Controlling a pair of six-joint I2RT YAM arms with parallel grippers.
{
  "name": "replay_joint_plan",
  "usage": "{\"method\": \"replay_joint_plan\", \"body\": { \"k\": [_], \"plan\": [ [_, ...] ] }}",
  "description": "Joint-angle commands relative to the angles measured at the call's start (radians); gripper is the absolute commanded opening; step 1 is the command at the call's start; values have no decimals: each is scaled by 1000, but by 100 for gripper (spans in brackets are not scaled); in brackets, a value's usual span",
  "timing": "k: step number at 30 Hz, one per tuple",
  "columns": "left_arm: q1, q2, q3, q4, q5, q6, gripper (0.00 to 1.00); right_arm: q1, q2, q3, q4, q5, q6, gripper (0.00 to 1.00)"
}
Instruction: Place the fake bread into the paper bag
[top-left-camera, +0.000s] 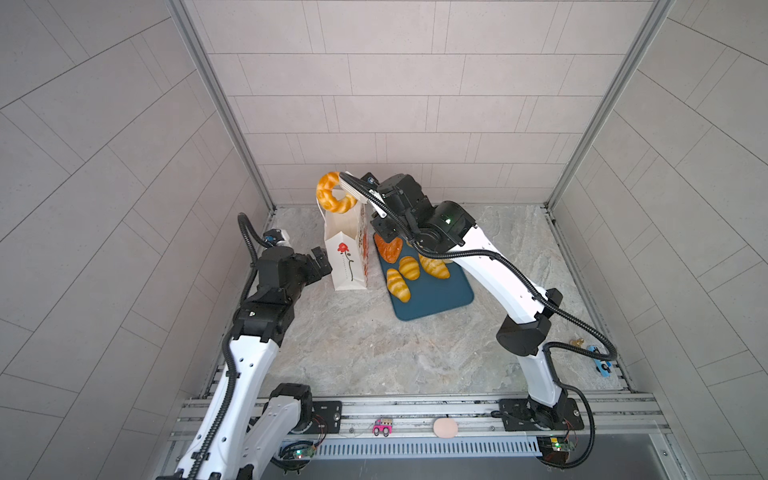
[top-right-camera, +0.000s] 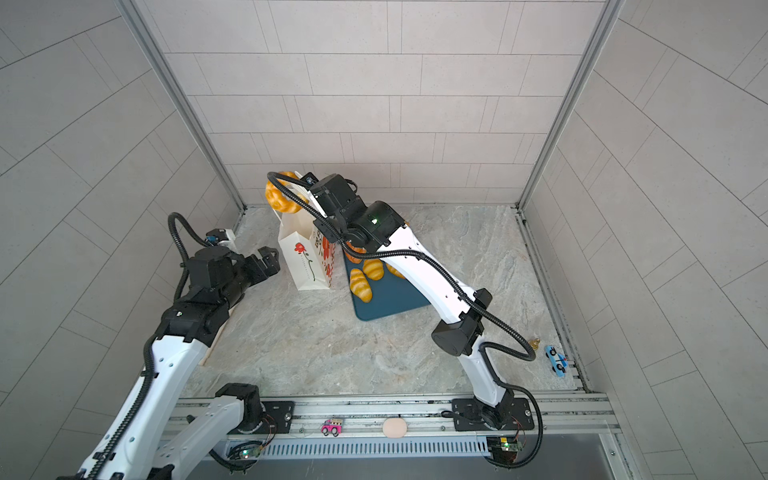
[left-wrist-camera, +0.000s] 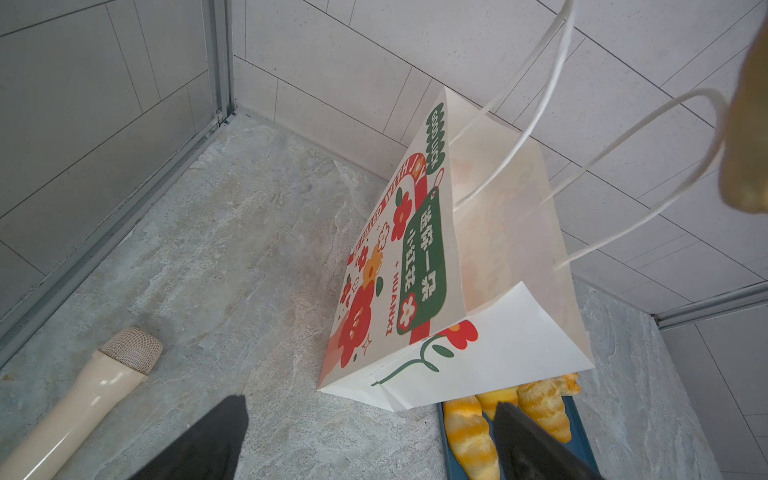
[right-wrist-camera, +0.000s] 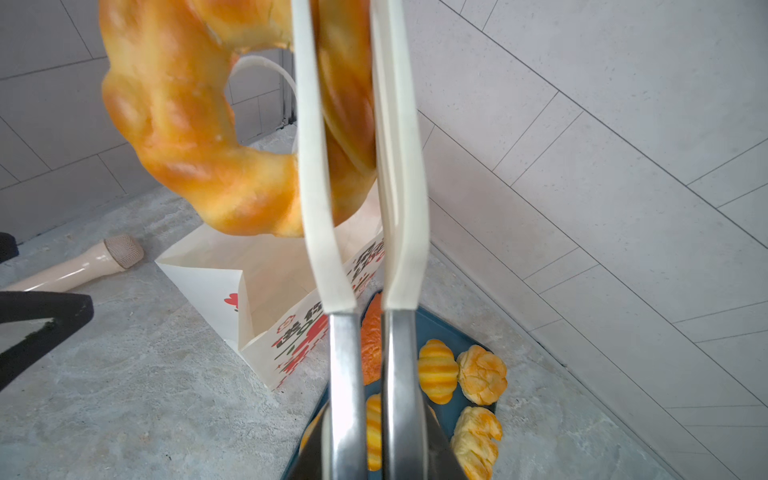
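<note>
Left wrist view shows the left gripper (left-wrist-camera: 365, 449) spread wide and empty near the standing paper bag (left-wrist-camera: 498, 357), free to steady its wall. In a top view the ring doughnut (top-left-camera: 325, 191), glossy golden with twisted ridges, hangs just over the bag's mouth, pinched in white-tipped tongs (top-left-camera: 352, 189) that the right gripper (top-left-camera: 376, 198) clamps; I judge it should go down edge-first through that narrow opening before release. More fake bread (top-left-camera: 408, 267) waits on the blue tray (top-left-camera: 440, 299).
</note>
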Motion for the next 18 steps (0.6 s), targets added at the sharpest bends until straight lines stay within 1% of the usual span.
{"method": "replay_joint_plan", "body": {
  "k": [1,4,6,8,13,18],
  "plan": [
    [14,21,28,37,23,-9,100,41,0,5,38,117,-14,29],
    [32,41,40,37,60,-4,100,72,25,5,68,186,-36,29],
    [49,44,39,39,86,0,100,87,36,5,78,273,-54,29],
    [66,40,35,39,99,4,100,93,38,5,87,329,-59,28],
    [100,37,15,61,139,-8,100,98,59,6,130,352,-74,28],
    [110,41,18,94,174,-21,100,100,89,17,122,457,-73,27]
  ]
}}
